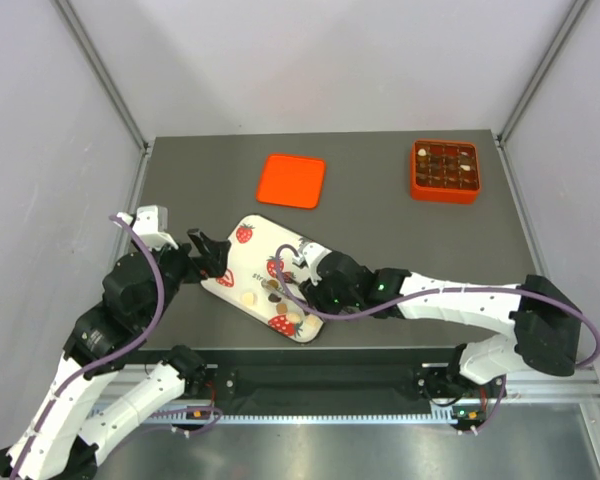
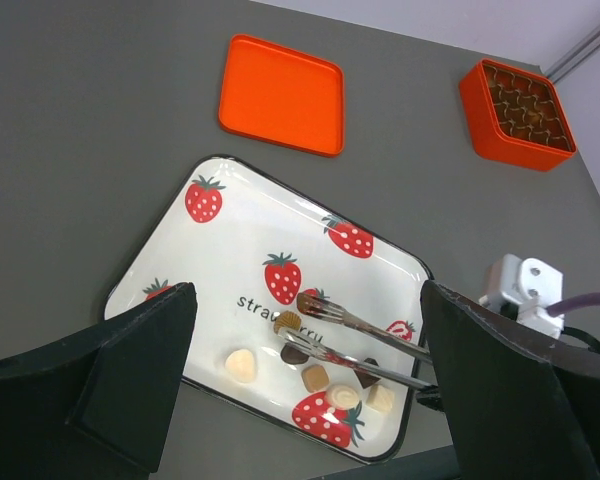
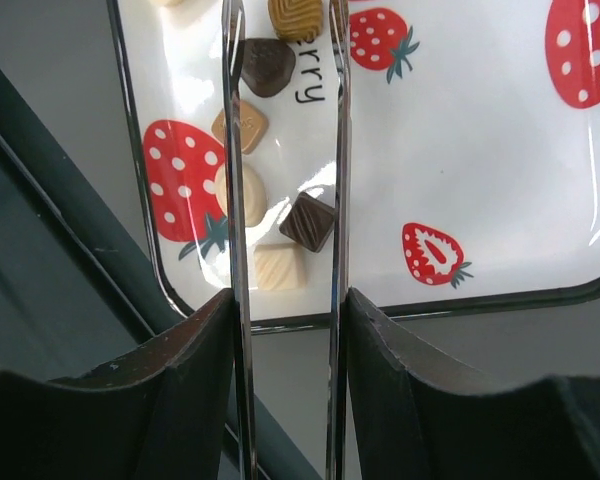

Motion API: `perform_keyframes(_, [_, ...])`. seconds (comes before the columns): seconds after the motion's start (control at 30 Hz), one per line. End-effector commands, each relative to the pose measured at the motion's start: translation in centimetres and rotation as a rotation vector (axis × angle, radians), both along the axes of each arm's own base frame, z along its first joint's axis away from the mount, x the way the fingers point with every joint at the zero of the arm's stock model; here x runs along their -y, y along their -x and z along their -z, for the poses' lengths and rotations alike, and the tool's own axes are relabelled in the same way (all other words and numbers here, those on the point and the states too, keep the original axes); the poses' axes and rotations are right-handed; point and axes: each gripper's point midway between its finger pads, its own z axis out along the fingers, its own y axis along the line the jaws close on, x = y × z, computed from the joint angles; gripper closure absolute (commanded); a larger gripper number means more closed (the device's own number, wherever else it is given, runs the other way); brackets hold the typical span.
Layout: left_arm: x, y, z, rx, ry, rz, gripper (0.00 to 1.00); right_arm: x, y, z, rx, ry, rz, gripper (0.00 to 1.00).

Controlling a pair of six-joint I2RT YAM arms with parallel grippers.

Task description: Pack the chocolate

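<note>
Right fingers: they are pinching a pair of thin metal tongs, one dark pad pressing on each arm. The right wrist view is showing this squeeze close up, while from overhead the tongs are barely showing.
Left fingers: they are standing spread wide, gripping nothing, and hovering at the left edge of the tray.
Tray: it is white with a dark rim and red strawberry prints, and it is lying askew at the near edge of the grey worktop.
Writing: "strawberry" is running in small dark letters across the middle of the tray. The left wrist view is giving "straw" cleanly, with the tongs crossing the rest. The right wrist view is catching only "rry".
Loose chocolate: a small cluster of cream, light brown and dark pieces is sitting in the near corner of the tray, under and beside the tongs.
Tong tips: a ridged golden piece is lying between them; whether they are touching it, I cannot tell.
Lid: flat and orange, it is lying farther back on the worktop, apart from the tray.
Box: orange and gridded into cells, it is sitting at the far right corner with more chocolate in it. The overhead view is looking straight down into the cells, where most pieces are dark and a few are pale.
</note>
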Motion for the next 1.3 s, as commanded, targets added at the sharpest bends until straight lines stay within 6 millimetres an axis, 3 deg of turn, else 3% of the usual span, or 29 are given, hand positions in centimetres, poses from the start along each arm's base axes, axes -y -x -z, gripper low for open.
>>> perform_keyframes(0.0, [-0.4,0.2,-1.6,0.041,0.020,-0.011,0.02,-2.4,-0.5,-2.0,0.034,-0.083,0.005,0.55])
perform_keyframes(0.27, [-0.4,0.2,-1.2,0.035,0.015,-0.012,0.02,-2.6,0.0,-0.6,0.007,-0.052,0.013,0.57])
perform_keyframes(0.6, [-0.3,0.1,-1.1,0.031,0.019,-0.009,0.02,-1.4,-1.1,1.0,0.000,0.057,0.097,0.60])
perform_keyframes(0.8, [-0.4,0.1,-1.1,0.034,0.024,-0.014,0.02,-1.4,-1.3,1.0,-0.003,0.060,0.104,0.61])
perform_keyframes(1.0, [-0.3,0.1,-1.2,0.034,0.024,-0.011,0.02,-0.5,-2.2,0.1,0.009,0.060,0.144,0.65])
perform_keyframes(1.13, [-0.3,0.1,-1.1,0.033,0.021,-0.009,0.02,0.3,-3.2,-2.5,0.037,0.021,0.178,0.67])
perform_keyframes(1.27, [-0.1,0.0,-1.2,0.034,0.021,-0.001,0.02,2.4,-5.6,-4.7,0.039,-0.017,0.257,0.69])
